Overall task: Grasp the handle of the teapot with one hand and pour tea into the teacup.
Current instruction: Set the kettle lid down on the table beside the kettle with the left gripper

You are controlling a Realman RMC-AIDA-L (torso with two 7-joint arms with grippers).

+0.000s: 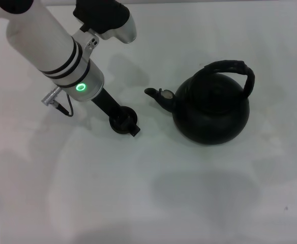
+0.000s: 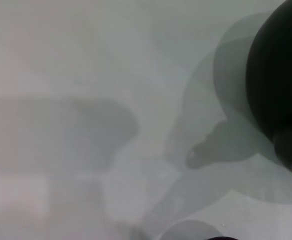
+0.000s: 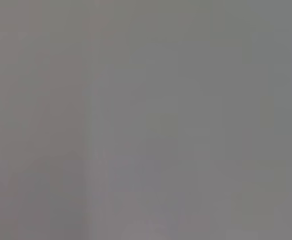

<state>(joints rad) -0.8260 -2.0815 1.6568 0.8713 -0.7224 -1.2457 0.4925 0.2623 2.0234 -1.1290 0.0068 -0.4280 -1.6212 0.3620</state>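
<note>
Here, my left gripper sits low on the white surface, fingers closed around the teacup. Right of it stands the teapot, spout toward the cup, handle arched above. No writing anywhere.

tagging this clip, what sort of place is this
Probably a lab or test bench: a plain white table holding only a black teapot and a teacup, with the left gripper at the teacup.
</note>
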